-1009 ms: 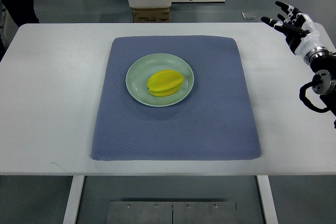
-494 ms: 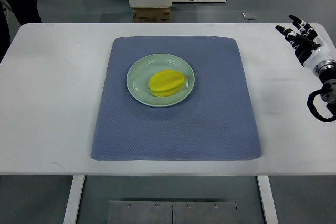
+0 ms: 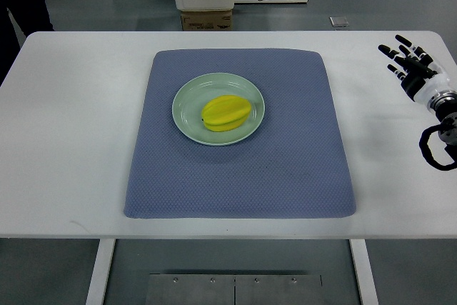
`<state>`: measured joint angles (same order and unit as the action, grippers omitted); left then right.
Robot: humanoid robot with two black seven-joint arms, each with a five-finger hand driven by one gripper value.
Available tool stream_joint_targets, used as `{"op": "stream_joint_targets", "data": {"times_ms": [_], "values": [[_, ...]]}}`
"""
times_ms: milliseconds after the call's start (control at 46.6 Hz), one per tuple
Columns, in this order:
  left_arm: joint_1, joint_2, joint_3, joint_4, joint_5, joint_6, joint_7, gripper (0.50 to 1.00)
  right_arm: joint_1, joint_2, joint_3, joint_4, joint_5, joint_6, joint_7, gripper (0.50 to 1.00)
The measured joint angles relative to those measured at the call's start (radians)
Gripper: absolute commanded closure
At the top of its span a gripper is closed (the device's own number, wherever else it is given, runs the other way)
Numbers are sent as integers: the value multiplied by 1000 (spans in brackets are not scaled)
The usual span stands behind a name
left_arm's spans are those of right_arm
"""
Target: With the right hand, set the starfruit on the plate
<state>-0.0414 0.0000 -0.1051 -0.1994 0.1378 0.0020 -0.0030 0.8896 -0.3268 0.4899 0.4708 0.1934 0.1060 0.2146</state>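
A yellow starfruit (image 3: pixel 226 113) lies on a pale green plate (image 3: pixel 188 105), just above the middle of the frame. The plate sits on a blue-grey mat (image 3: pixel 285 169) covering a white table (image 3: pixel 71 141). At the right edge, well apart, the robot's right hand (image 3: pixel 413 67) shows fingers spread, holding nothing.
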Motion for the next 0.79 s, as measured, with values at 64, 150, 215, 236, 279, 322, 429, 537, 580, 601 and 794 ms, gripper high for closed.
{"op": "stream_joint_targets", "data": {"times_ms": [64, 150, 215, 236, 279, 322, 429, 537, 580, 601, 794], "values": [[0, 0, 0, 0, 0, 0, 0, 500, 0, -1, 6, 0, 15, 0, -7, 500], [0, 0, 0, 0, 0, 1, 0, 500, -2, -1, 10, 0, 32, -1, -20, 500], [0, 0, 0, 0, 0, 1, 0, 500, -8, -2, 11, 0, 36, -2, -23, 500], [0, 0, 0, 0, 0, 1, 0, 500, -11, -2, 11, 0, 36, -2, -24, 500], [0, 0, 0, 0, 0, 1, 0, 500, -12, -1, 12, 0, 37, -2, -24, 500], [0, 0, 0, 0, 0, 1, 0, 500, -12, -1, 12, 0, 37, -2, -24, 500], [0, 0, 0, 0, 0, 1, 0, 500, -14, 1, 12, 0, 37, -2, -24, 500], [0, 0, 0, 0, 0, 0, 0, 500, -17, 2, 12, 0, 37, -2, -24, 500], [0, 0, 0, 0, 0, 0, 0, 500, -19, 2, 12, 1, 37, -2, -24, 500], [0, 0, 0, 0, 0, 0, 0, 500, -20, 2, 12, 1, 37, -2, -24, 500], [0, 0, 0, 0, 0, 0, 0, 500, -23, 2, 12, 0, 37, -2, -24, 500]]}}
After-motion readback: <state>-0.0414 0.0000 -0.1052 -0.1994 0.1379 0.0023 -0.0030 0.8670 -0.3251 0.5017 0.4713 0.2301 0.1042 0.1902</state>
